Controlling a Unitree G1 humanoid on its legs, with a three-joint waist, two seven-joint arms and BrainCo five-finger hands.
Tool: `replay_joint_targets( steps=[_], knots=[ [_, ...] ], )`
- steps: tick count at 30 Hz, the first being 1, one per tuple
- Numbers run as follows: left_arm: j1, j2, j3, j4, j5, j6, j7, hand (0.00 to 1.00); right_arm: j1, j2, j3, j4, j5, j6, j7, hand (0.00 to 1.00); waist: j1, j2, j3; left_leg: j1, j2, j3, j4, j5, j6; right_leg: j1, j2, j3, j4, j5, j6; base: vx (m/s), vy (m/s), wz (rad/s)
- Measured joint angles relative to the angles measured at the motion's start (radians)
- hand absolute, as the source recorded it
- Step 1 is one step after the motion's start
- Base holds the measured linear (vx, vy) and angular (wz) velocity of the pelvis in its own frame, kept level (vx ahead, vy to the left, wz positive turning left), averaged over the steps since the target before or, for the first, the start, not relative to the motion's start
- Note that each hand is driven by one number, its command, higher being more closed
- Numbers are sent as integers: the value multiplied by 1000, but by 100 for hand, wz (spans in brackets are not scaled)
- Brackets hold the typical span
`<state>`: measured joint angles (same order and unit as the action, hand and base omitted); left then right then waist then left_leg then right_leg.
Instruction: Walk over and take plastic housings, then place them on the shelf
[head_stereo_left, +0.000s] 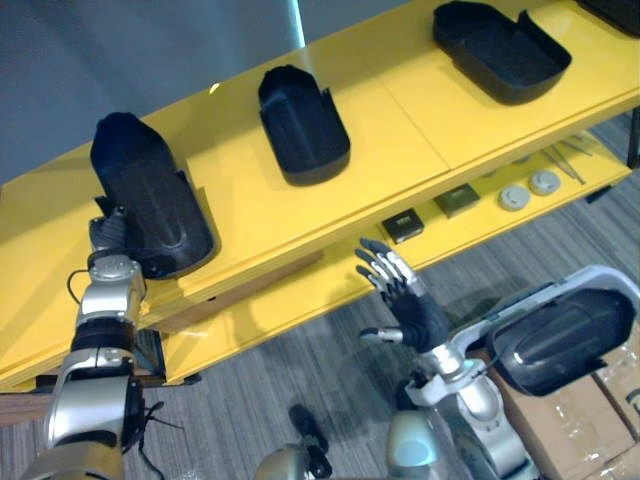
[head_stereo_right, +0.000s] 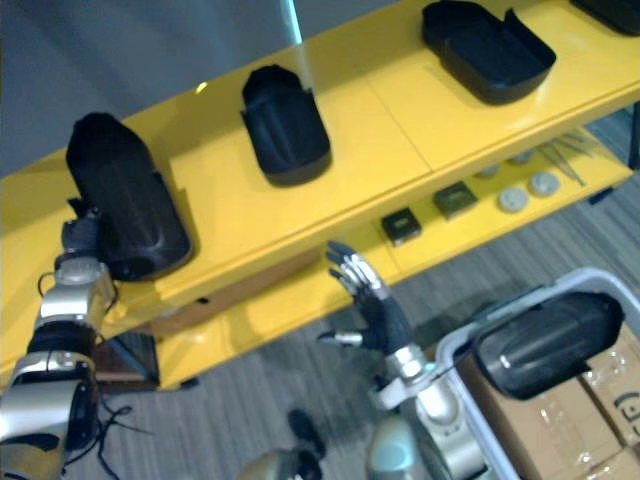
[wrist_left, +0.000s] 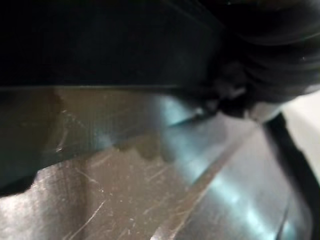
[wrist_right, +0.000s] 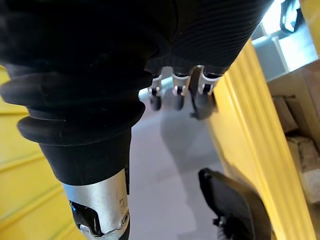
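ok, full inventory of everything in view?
Black moulded plastic housings: four, on the yellow top shelf; the fourth cut off at far right.
Fifth black housing: one, in the white bin, lower right.
Small square parts: two, dark, lower shelf.
Round discs: at least two, grey, lower shelf.
Thin metal tools: count unclear, lower shelf.
Cardboard boxes: brown, in the bin.
Left hand: at the leftmost housing's near end.
Right hand: open, before the lower shelf.

Four black moulded plastic housings lie spaced along the top board of the glossy yellow shelf (head_stereo_left: 400, 130). The three leftmost housings lie hollow side up. A fifth black housing (head_stereo_left: 560, 340) rests hollow side up in a white bin (head_stereo_left: 603, 273) near the shelf
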<state>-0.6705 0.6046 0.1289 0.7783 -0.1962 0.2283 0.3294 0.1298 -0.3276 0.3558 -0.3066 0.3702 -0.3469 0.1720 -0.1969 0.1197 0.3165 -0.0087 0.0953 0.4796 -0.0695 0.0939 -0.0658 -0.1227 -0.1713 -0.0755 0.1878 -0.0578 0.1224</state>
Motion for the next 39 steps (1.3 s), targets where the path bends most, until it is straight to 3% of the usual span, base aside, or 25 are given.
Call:
replay_joint_targets(
  steps=[10,11,17,27,36,39],
  knots=[
    [-21,24,1,1,1,14,-30,100,-18,-13,1,-7,9,2,1,0,-3,-5,44,-12,2,22,9,0,0,-36,0,27,33,-3,-1,-1,3,-5],
    [-21,24,1,1,-1,14,-29,0,-18,-15,1,-8,10,4,1,0,-5,-5,44,-12,3,23,8,0,0,-39,0,28,34,-3,-1,0,0,0],
    [-31,24,5,0,-33,23,-19,0,3,-18,0,-43,25,9,8,0,-12,-5,44,-12,-1,48,3,0,0,-55,1,48,41,-2,2,23,7,-8],
    [-62,24,28,-16,-66,40,92,0,22,-18,-2,-84,48,10,4,0,-31,-4,80,-23,-5,53,-5,3,4,-74,0,53,45,0,6,13,5,-1],
    [-74,24,66,-34,-74,105,201,0,34,-18,0,-93,47,9,0,0,-35,-3,81,-26,-5,55,-6,3,4,-82,-1,54,47,0,6,28,4,-1],
    [-72,24,81,-34,-82,109,217,0,58,-18,1,-114,46,9,0,0,-35,-3,81,-23,-5,54,-6,3,4,-79,-1,53,48,0,6,0,0,0]
  ],
)
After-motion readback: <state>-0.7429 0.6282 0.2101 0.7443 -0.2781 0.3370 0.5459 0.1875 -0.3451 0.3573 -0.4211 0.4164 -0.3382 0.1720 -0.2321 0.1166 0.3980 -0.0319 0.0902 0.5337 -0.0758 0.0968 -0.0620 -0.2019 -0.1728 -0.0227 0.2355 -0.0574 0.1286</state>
